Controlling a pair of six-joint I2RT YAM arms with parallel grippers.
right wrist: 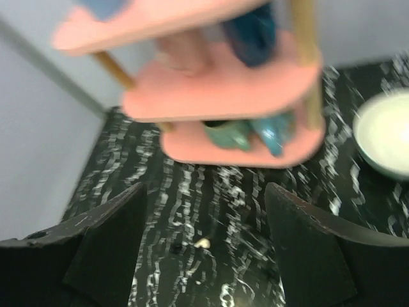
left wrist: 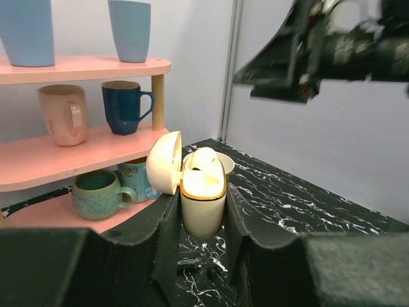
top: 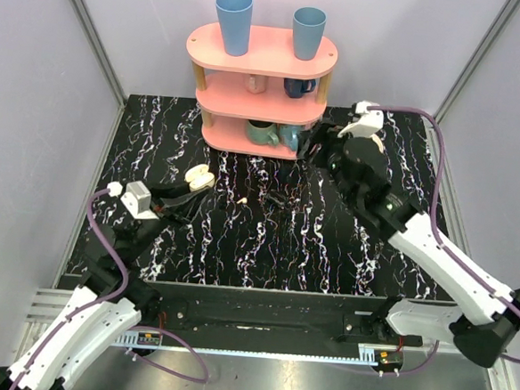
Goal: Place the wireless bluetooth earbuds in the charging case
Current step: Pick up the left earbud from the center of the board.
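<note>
My left gripper is shut on the cream charging case and holds it upright above the table, its lid hinged open to the left. A rounded off-white shape, apparently one earbud, rests at the far side of the case's mouth. Another earbud lies loose on the black marbled table, and the blurred right wrist view shows the earbud below the jaws. My right gripper stands open and empty, raised near the shelf's foot, well right of the case.
A pink three-tier shelf with cups and mugs stands at the back. Right of the shelf sits a cream bowl, which also shows just behind the case. Small dark bits lie mid-table. Grey walls enclose the table.
</note>
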